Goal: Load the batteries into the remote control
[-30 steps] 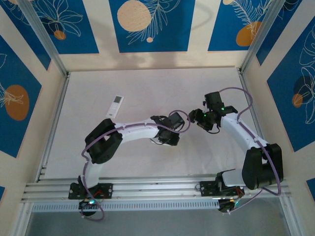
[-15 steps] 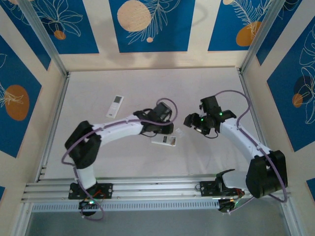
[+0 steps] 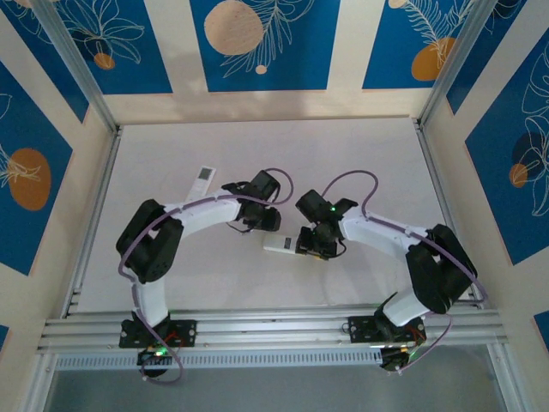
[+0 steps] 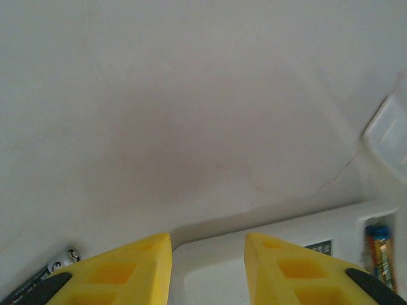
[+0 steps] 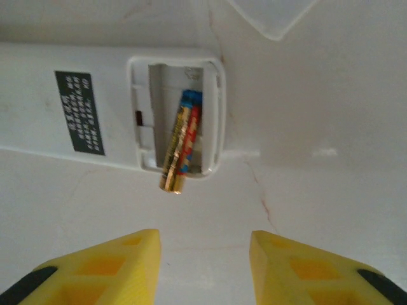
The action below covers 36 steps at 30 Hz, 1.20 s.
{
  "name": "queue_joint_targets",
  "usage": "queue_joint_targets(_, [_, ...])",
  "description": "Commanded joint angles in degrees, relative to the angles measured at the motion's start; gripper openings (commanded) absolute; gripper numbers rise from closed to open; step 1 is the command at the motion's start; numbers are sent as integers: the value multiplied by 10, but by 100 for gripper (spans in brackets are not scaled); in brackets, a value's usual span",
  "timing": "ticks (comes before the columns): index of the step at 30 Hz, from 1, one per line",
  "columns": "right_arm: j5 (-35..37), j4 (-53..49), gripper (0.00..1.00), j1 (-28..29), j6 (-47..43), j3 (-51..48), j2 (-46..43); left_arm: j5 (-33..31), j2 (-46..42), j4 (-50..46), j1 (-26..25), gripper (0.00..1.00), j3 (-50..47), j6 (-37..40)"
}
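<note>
Gold-blue battery [image 5: 181, 147] lies tilted in white remote [image 5: 114, 95] compartment [image 5: 166, 95], 1 end over rim. Right tool [image 5: 205, 267], left tool [image 4: 208, 270] both released, empty.

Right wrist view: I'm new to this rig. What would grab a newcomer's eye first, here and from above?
A gold, red and blue cylindrical battery lies askew in the open compartment of the white plastic remote control, one end poking over the rim, just ahead of the open right hand. From above, the left arm and right arm curl inward toward that remote, while a second slim white remote lies apart, back left.
</note>
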Motion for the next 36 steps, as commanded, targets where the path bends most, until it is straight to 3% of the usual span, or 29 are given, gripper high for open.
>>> queue_joint_targets(1, [4, -14, 40, 10, 8, 26, 16, 19, 8, -22, -2, 36, -10, 24])
queue_joint_targets(7, [4, 2, 30, 11, 4, 35, 46, 25, 24, -22, -3, 35, -17, 30])
queue_joint_targets(21, [29, -13, 22, 12, -4, 59, 89, 11, 35, -25, -3, 33, -26, 34])
queue_joint_targets(24, [31, -19, 24, 10, -4, 65, 92, 10, 39, -28, -3, 33, -25, 36])
queue_joint_targets(29, [12, -25, 34, 13, -5, 77, 80, 11, 39, -29, -4, 33, -24, 39])
queue_joint_targets(36, [22, -23, 36, 10, 7, 86, 81, 13, 38, -28, -6, 32, -26, 36])
